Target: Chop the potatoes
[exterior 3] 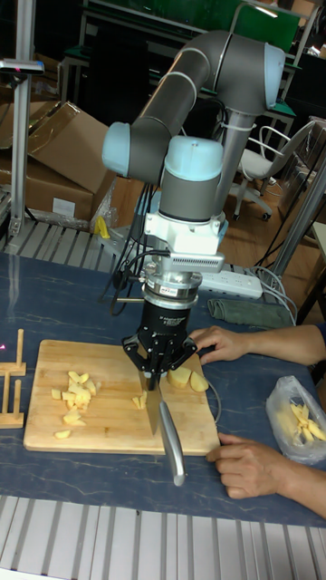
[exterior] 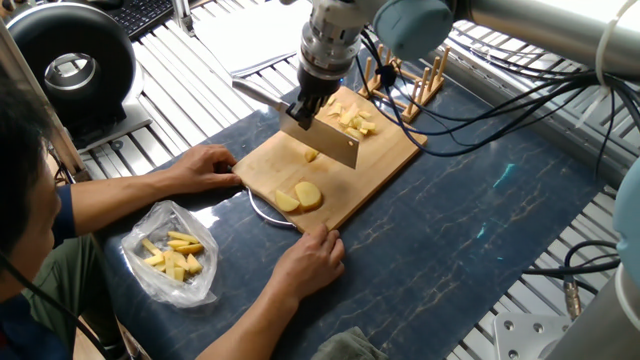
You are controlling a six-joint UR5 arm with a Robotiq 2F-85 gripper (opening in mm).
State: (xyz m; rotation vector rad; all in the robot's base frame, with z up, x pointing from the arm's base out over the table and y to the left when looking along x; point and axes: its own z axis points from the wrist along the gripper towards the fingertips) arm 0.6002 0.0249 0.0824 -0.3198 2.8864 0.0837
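My gripper [exterior: 311,102] [exterior 3: 157,364] is shut on a cleaver [exterior: 322,139] [exterior 3: 169,440], whose blade hangs edge-down just over the wooden cutting board [exterior: 386,158] [exterior 3: 107,428]. One small potato piece [exterior: 312,155] [exterior 3: 140,400] lies under the blade. A heap of chopped potatoes [exterior: 352,122] [exterior 3: 74,395] sits at the board's far end. Two larger potato slices [exterior: 299,197] [exterior 3: 186,378] rest near the person's side.
A person's hands [exterior: 205,166] [exterior: 310,262] hold the board's near corners. A clear plastic bag [exterior: 175,255] [exterior 3: 299,421] of yellow pieces lies beside the person. A wooden rack [exterior: 410,75] [exterior 3: 11,381] stands past the board. Cables trail on the right.
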